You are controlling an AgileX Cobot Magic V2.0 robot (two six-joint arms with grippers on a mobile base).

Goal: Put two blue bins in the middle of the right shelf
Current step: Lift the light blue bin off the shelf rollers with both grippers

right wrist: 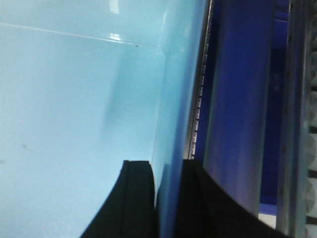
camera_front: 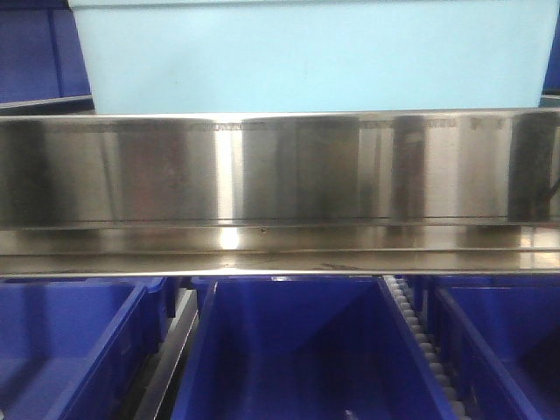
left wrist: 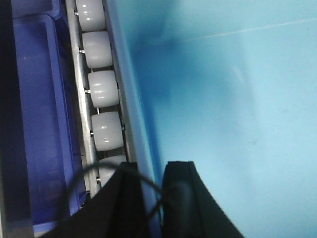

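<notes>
Jaws of the left gripper [left wrist: 152, 196] clamp the left wall of the pale blue bin [left wrist: 223, 99], one finger inside, one outside. Right gripper [right wrist: 166, 196] clamps the opposite wall likewise. White rollers [left wrist: 101, 89] run just beside the left wall, dark blue bins [left wrist: 39, 124] beyond. From the front, the bin shows above a steel shelf rail [camera_front: 280, 175].

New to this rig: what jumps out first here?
A pale blue bin fills the top of the front view, above a shiny steel shelf edge, with dark blue bins below. In the wrist views, the left gripper and right gripper each clamp a wall of that bin.
</notes>
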